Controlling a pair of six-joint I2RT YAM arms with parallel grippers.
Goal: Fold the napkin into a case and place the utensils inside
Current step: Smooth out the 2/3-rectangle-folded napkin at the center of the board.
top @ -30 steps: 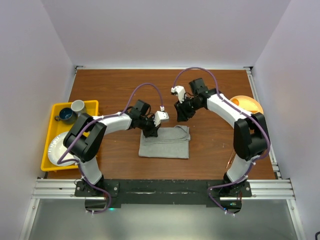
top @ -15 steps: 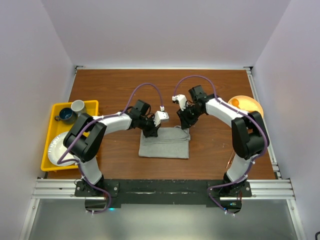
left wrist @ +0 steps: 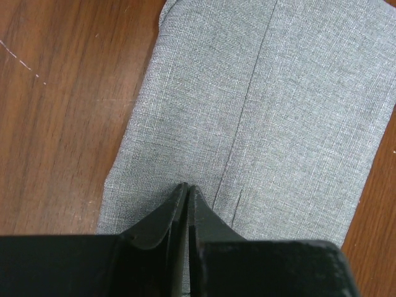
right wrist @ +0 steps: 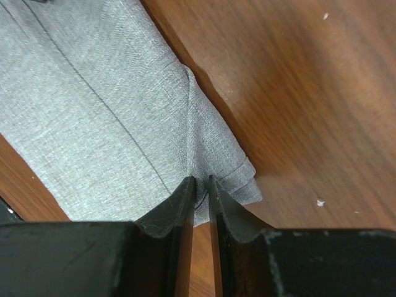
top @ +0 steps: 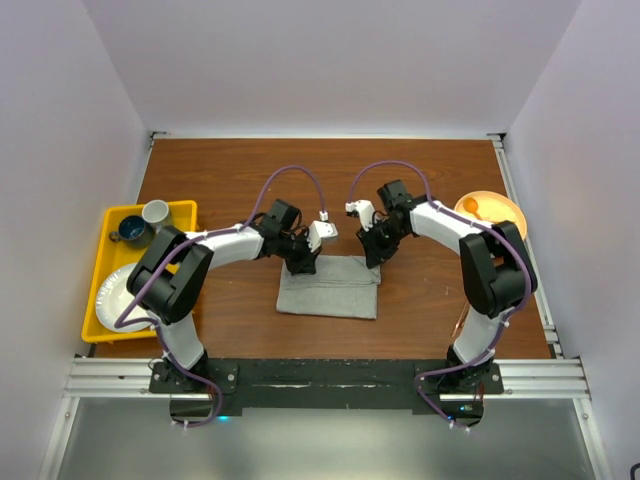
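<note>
The right gripper [top: 376,254] has come down onto the far right corner of the napkin [top: 328,288], its 2 fingers nearly together and nipping a pucker of cloth. The left gripper [top: 303,265], fingers pressed tight, presses down on the far left part of the cloth. The folded napkin lies flat in the middle of the table [top: 220,180].

no readable text, labels or numbers anywhere

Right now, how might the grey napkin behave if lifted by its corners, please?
Probably floppy: the napkin puckers into a ridge where the right pincer pinches its corner. Likely light, being thin folded cloth. Its layers may slip apart, since loose edges show at that corner.
</note>
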